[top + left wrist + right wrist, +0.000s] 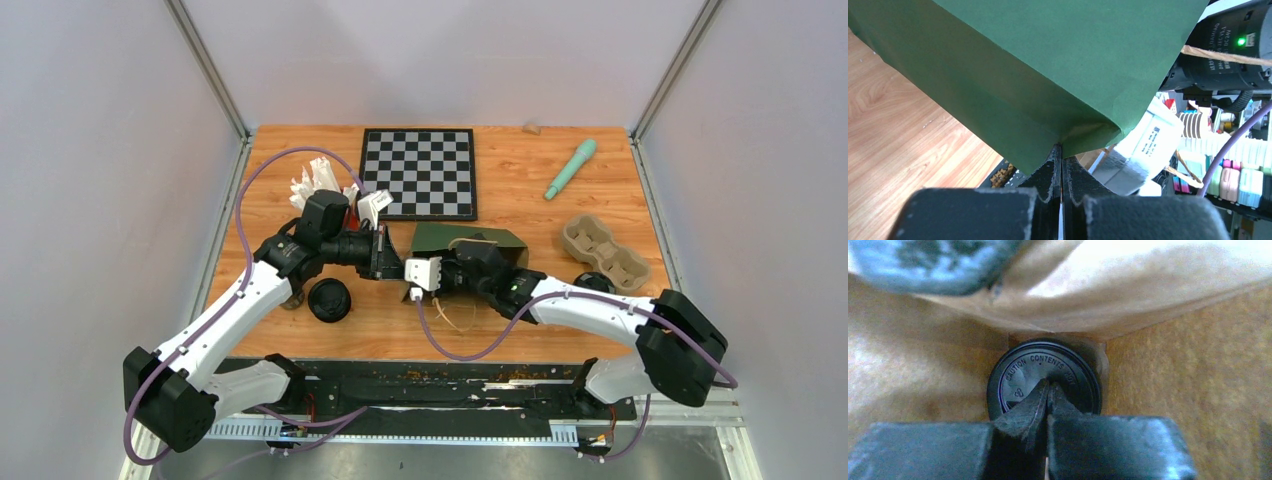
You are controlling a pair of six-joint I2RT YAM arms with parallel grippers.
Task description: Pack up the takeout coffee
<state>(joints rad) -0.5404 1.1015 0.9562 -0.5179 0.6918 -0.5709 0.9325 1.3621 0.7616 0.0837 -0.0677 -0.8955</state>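
Note:
A green paper bag (470, 238) stands upright mid-table. My left gripper (388, 258) is shut on the bag's folded edge (1048, 65), the fold pinched between its fingertips (1061, 149). My right gripper is hidden inside the bag in the top view. In the right wrist view it (1049, 385) is shut, its tips resting on the black lid of a takeout coffee cup (1020, 375) that sits deep against the bag's brown inner wall (1173, 365). Another lidded coffee cup (329, 299) stands on the table by my left arm. A third dark cup (598, 283) sits beside the carrier.
A cardboard cup carrier (603, 250) lies at the right. A chessboard (420, 172) lies at the back, with a teal wand (570, 168) to its right. White wrapped straws (318, 185) stand behind my left wrist. A purple cable (455, 340) loops in front.

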